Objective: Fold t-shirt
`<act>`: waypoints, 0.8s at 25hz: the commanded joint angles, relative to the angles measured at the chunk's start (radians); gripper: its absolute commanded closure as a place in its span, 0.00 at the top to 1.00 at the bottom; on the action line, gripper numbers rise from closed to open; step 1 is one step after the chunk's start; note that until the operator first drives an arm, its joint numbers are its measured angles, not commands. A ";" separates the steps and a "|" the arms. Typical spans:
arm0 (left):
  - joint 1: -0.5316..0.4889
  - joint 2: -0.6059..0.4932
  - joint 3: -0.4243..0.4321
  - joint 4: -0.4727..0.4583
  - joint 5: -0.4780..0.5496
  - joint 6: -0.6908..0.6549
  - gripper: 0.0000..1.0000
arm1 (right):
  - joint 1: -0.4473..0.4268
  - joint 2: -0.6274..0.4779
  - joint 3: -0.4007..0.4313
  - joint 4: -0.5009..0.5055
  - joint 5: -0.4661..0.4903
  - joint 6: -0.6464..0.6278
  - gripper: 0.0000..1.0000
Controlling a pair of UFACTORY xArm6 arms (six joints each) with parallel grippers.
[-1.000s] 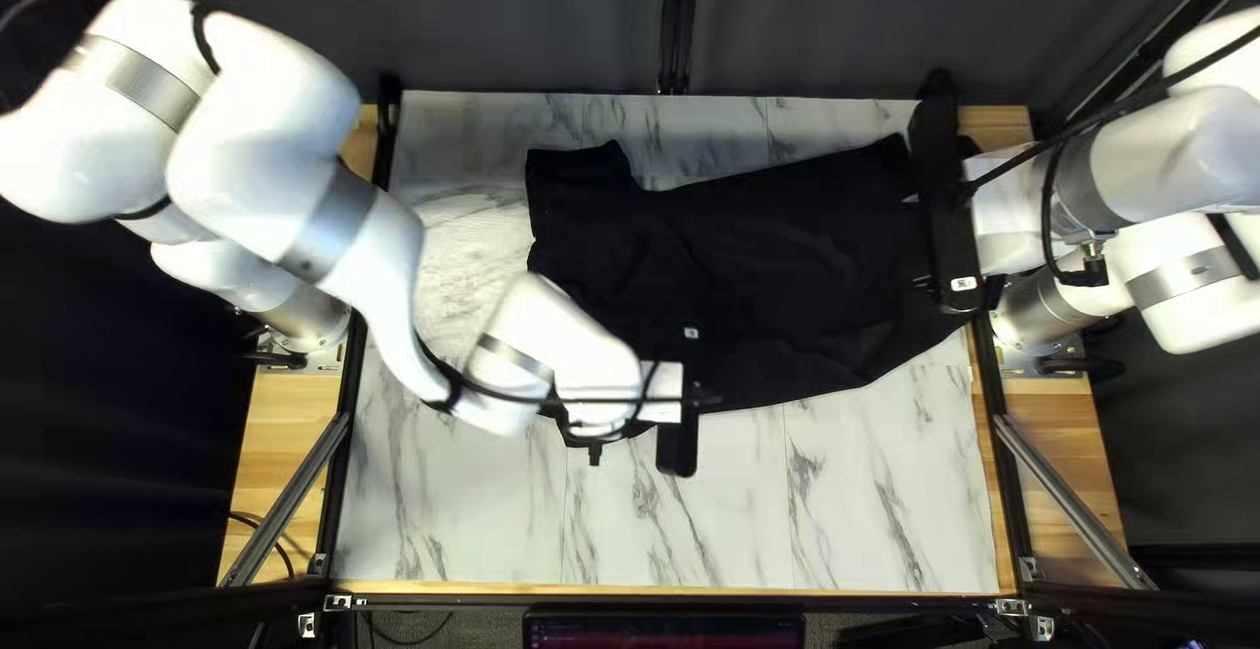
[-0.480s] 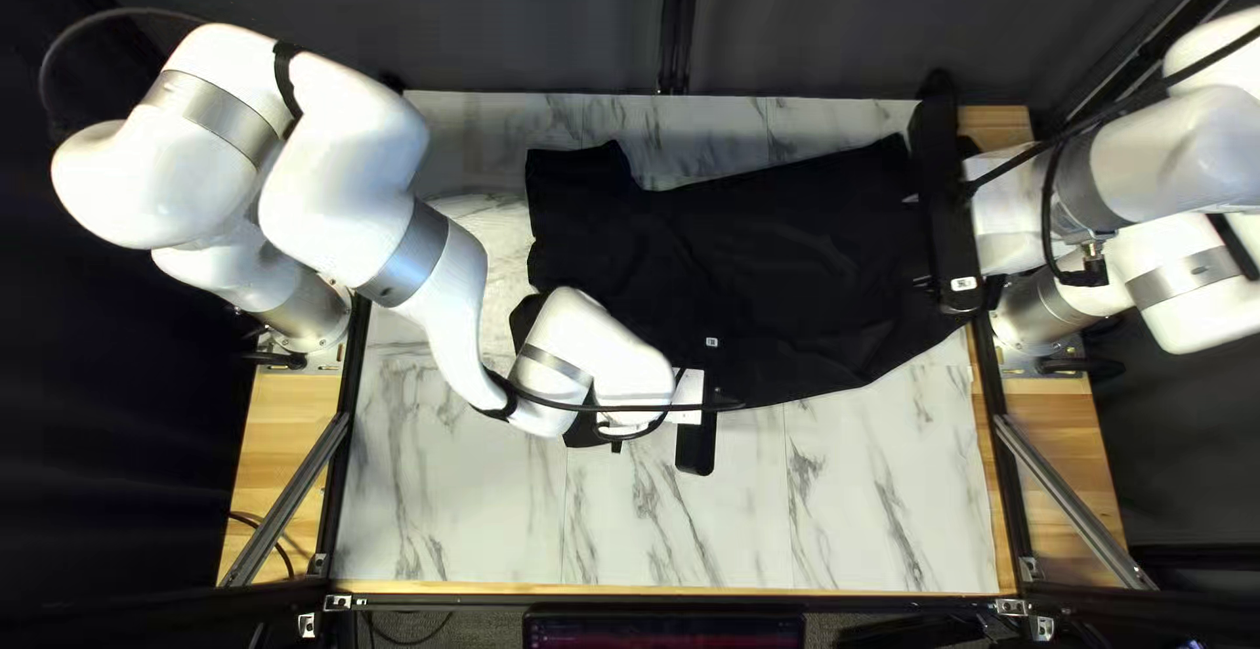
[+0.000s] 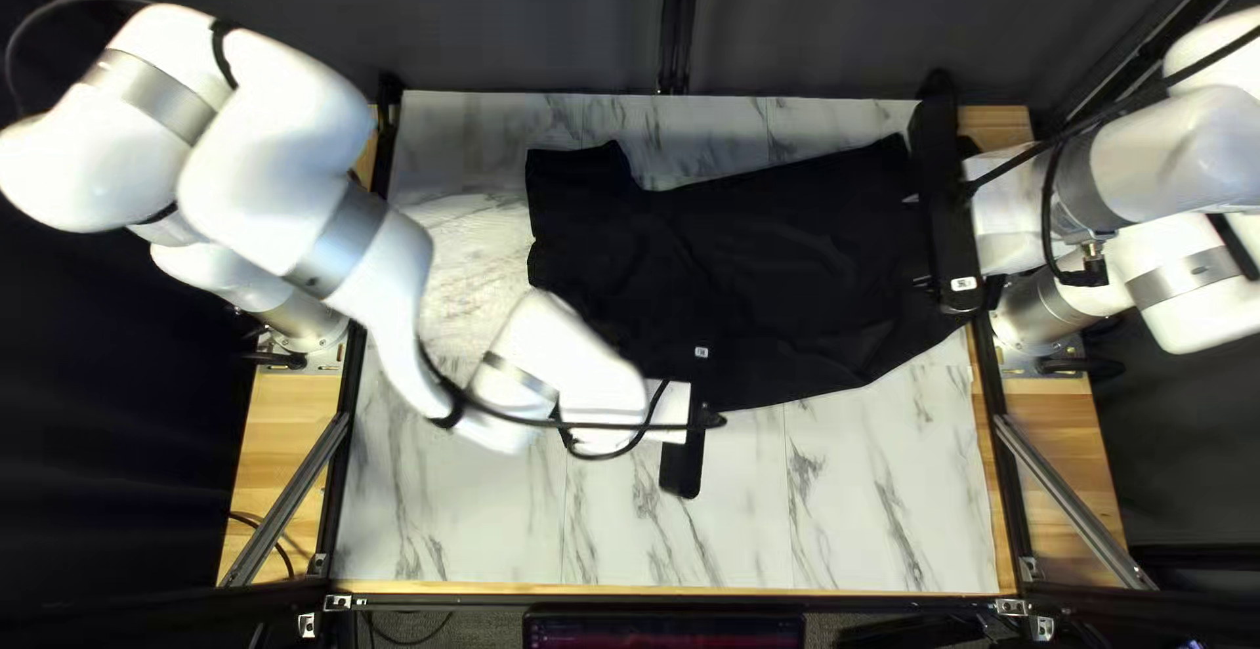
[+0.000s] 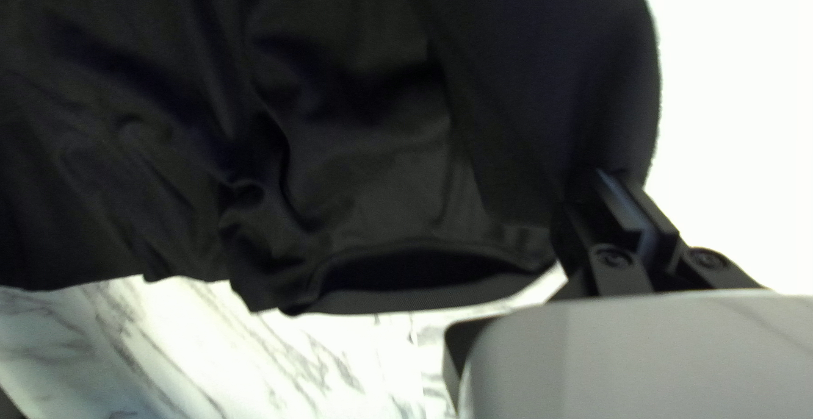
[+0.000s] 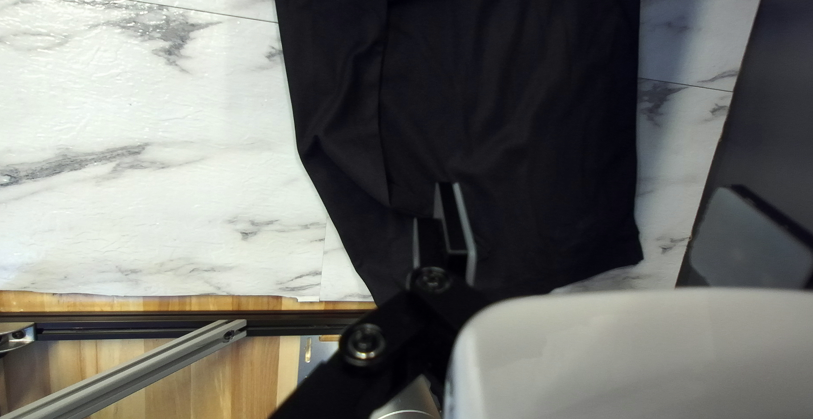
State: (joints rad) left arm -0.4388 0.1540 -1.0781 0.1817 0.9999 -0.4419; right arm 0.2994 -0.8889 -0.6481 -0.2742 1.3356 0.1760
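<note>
The black t-shirt (image 3: 788, 249) lies spread sideways across the far half of the table, wrinkled. At its near edge is my left gripper (image 3: 713, 421), and my right gripper (image 3: 916, 241) hovers over its right end. In the left wrist view, my left gripper (image 4: 625, 177) is shut on an edge of the shirt (image 4: 356, 131), beside a banded opening; the cloth rises to its fingertips. Seen from the right wrist, my right gripper (image 5: 597, 186) stands open, its fingers wide apart above the cloth (image 5: 517, 114) with nothing pinched. My left arm hides part of the shirt's near left side.
Marble-patterned tabletop (image 3: 840, 505) shows in front of the shirt and along its far side. Wooden strips (image 3: 282, 465) and metal rails (image 3: 1070, 498) border the table at left and right. My left forearm stretches low over the table's left half.
Over the last second my left gripper moved slightly right, then back left and closer to the table's near edge. My right arm and the shirt's right part stayed still.
</note>
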 commanded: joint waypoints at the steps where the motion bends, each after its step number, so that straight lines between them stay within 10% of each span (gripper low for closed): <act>1: -0.043 -0.029 0.003 0.006 -0.010 -0.015 0.00 | 0.000 0.000 0.000 0.000 0.000 0.000 1.00; 20: -0.192 -0.218 0.176 0.016 -0.030 -0.099 0.00 | 0.000 0.000 0.000 0.000 0.000 0.000 1.00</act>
State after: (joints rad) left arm -0.6209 -0.0182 -0.9468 0.1877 0.9527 -0.5129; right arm 0.2994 -0.8889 -0.6481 -0.2742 1.3356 0.1760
